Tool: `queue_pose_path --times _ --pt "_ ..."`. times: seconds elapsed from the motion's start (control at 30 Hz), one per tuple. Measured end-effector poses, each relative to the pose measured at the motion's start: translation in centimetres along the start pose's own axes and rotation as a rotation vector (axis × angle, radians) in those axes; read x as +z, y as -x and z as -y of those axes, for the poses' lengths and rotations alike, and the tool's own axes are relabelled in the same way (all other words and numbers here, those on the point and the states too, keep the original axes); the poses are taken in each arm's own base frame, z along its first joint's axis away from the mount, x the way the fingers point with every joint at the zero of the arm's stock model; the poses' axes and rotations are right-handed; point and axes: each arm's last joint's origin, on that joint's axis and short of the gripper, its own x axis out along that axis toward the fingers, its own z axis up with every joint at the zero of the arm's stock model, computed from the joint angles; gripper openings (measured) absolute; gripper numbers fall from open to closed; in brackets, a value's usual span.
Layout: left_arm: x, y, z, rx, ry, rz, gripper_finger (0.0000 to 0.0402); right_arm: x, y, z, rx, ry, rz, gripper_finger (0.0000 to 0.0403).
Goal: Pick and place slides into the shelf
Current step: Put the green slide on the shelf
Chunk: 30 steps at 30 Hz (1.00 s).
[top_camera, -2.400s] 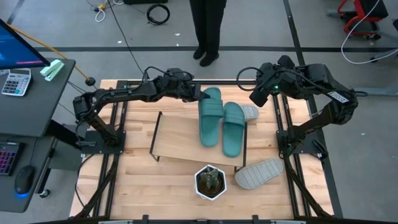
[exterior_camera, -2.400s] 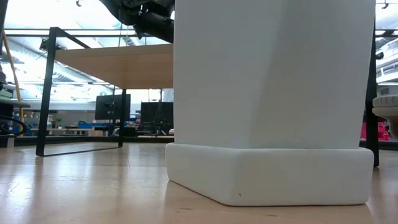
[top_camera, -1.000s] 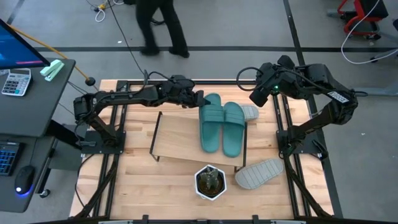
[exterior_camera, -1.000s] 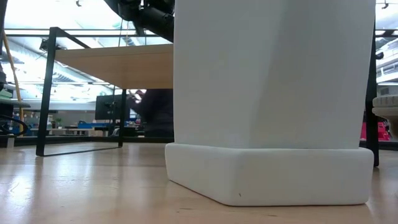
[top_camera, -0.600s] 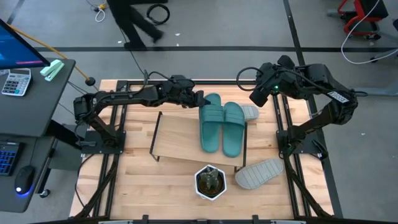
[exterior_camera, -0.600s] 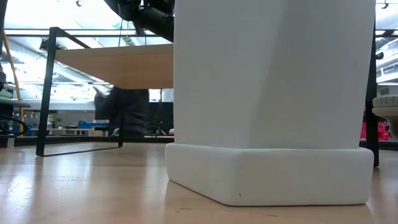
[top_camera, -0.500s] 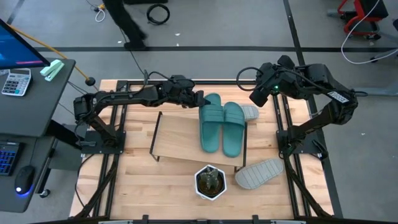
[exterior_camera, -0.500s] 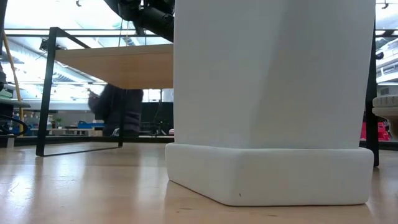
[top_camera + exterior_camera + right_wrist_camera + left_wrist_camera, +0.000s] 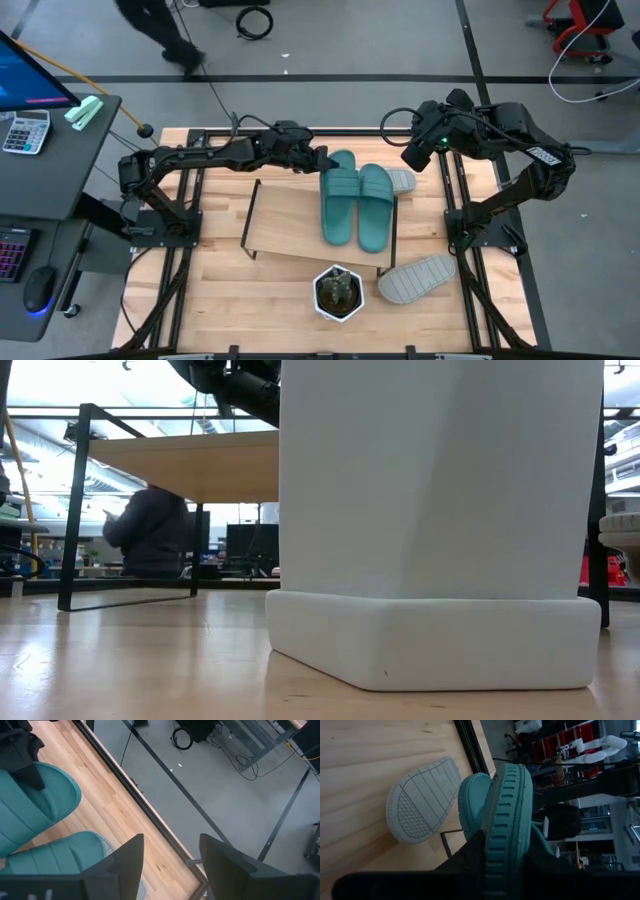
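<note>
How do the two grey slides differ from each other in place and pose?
The far grey slide lies behind the shelf, mostly hidden by a teal slide; only one end shows. The near grey slide lies fully visible on the table, beside the shelf's front corner, slanted. Both are light grey and rest off the shelf.

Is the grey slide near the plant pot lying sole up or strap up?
Sole up. In the high view the grey slide on the table beside the pot shows only its ridged sole; no strap is visible.
</note>
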Motion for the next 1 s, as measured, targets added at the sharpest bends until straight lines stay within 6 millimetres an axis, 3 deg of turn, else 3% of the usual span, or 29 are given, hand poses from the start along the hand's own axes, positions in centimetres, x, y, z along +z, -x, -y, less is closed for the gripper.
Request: queue_pose_path --times 0.5,1.0 --pt "0.04 0.0 0.05 -0.005 -0.003 0.005 0.0198 0.0 0.0 0.0 0.0 0.0 0.0 0.0199" --pt "-0.03 0.0 -0.14 0.022 0.016 0.012 0.0208 0.0 0.0 0.0 0.0 0.0 0.0 0.0199"
